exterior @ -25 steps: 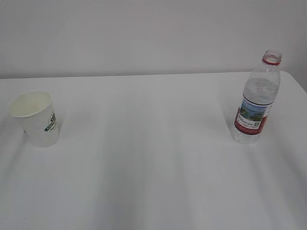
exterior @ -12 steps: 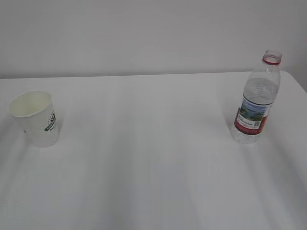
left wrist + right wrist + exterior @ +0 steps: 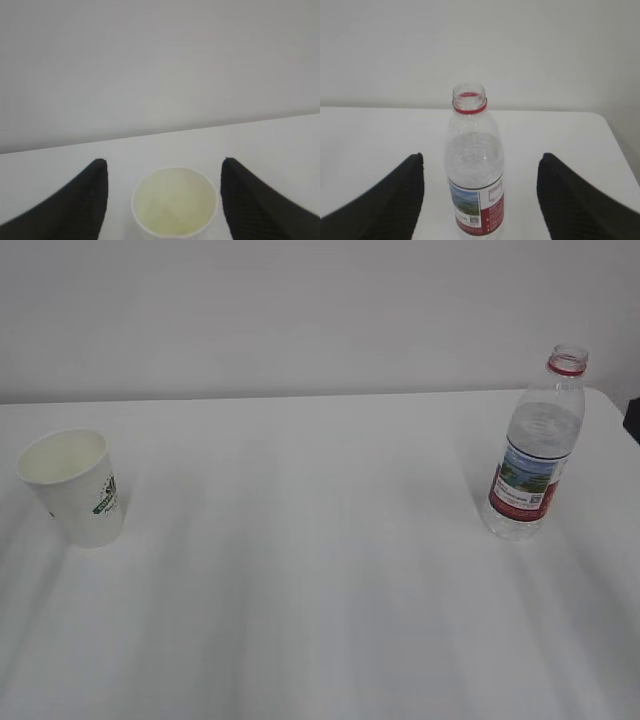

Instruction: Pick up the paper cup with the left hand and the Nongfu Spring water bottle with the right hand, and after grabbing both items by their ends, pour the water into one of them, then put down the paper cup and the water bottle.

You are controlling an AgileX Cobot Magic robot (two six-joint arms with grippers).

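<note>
Paper cup [image 3: 72, 486], far left of the Nongfu Spring water bottle [image 3: 532, 447] on the desk [image 3: 320, 580], looks crushable; grip low. Both grippers [image 3: 162, 200] [image 3: 480, 200] gape, empty.

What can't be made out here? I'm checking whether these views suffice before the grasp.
- Paper cup: base cut off by the left wrist view's bottom edge; logo too small to read in the exterior view.
- Water bottle: base cut off in the right wrist view; water level unclear through the ribbed plastic.
- Left hand: only its fingertips show.
- Right hand: likewise; a dark sliver at the exterior view's right edge cannot be identified.
</note>
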